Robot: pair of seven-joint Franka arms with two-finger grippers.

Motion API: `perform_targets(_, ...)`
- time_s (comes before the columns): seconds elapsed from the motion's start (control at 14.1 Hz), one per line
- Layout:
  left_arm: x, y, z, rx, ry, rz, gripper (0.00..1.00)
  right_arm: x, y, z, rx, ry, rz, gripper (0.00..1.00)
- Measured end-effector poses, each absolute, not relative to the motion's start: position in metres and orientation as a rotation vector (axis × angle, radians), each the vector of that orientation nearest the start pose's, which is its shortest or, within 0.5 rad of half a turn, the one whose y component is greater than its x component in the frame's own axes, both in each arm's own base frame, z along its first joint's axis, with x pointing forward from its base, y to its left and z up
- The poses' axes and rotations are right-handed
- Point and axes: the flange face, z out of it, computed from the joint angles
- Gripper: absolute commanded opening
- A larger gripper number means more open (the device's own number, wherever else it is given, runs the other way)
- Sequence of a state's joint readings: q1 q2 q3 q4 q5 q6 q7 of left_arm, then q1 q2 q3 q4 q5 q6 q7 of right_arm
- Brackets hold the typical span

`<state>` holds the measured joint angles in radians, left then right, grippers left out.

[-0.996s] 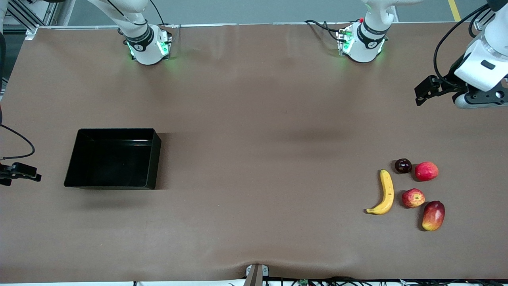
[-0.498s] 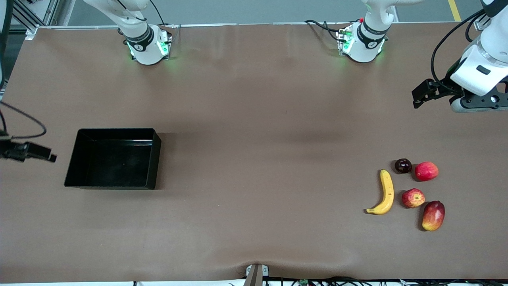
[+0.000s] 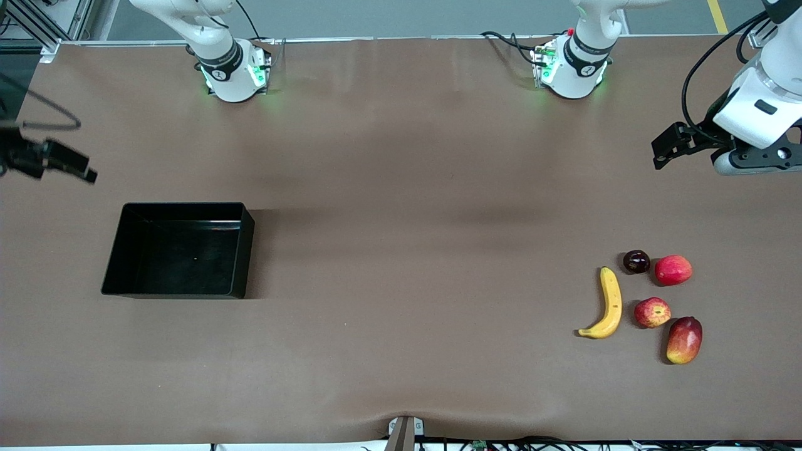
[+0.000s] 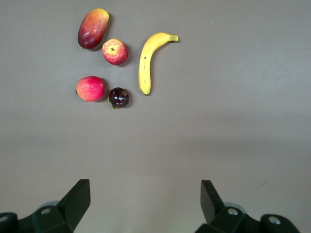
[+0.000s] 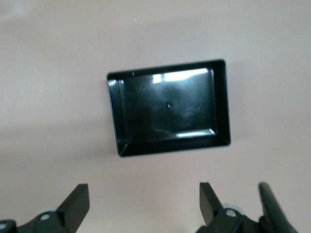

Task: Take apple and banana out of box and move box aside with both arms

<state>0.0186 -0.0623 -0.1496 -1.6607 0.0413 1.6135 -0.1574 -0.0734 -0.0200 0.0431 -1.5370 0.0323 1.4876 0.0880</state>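
Brown matting covers the whole bench [image 3: 401, 188], and both arm bases stand along its edge farthest from the front camera.

At the right arm's end lies the black box [image 3: 178, 249], its walls low and glossy, with nothing inside it. At the left arm's end the fruits lie in a small group. The banana [image 3: 606, 304] lies curved, on the side of the group toward the box. Just beside it, apart from it, is the apple [image 3: 652, 312], red with yellowish streaks. The mango [image 3: 684, 339] lies near the apple and nearer to the front camera. The dark plum [image 3: 636, 261] and the pinkish-red fruit [image 3: 673, 270] lie close together, farther from the front camera than the apple.

The left gripper [image 4: 146, 201] hangs in the air over bare bench at the left arm's end, with its wrist bent so that the camera looks down at the fruits. Its two fingers [image 4: 77, 196] stand wide apart and hold nothing.

The right gripper [image 5: 144, 203] is up over the edge of the bench at the right arm's end, with the box below its wrist camera. Its fingers [image 5: 77, 199] are also spread wide and empty.
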Motion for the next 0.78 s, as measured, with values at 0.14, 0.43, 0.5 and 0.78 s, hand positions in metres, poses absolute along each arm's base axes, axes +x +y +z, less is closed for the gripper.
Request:
perform_targets(0.14, 0.533, -0.069, 0.621, -3.093, -0.039, -0.038, 1.0, 0.52, -0.012, 0.641, -3.117, 0.168, 0.042, 1.0)
perform_targets(0.43, 0.535, -0.068, 0.629, -3.096, -0.04, -0.065, 1.0, 0.523, -0.017, 0.638, -3.164, -0.005, -0.022, 1.0)
perform_targets(0.5, 0.535, -0.068, 0.633, -3.097, -0.04, -0.077, 1.0, 0.525, -0.02, 0.639, -3.166, -0.041, -0.03, 1.0)
perform_targets(0.78, 0.537, -0.069, 0.634, -3.098, -0.04, -0.081, 1.0, 0.532, -0.023, 0.641, -3.165, -0.072, -0.036, 1.0)
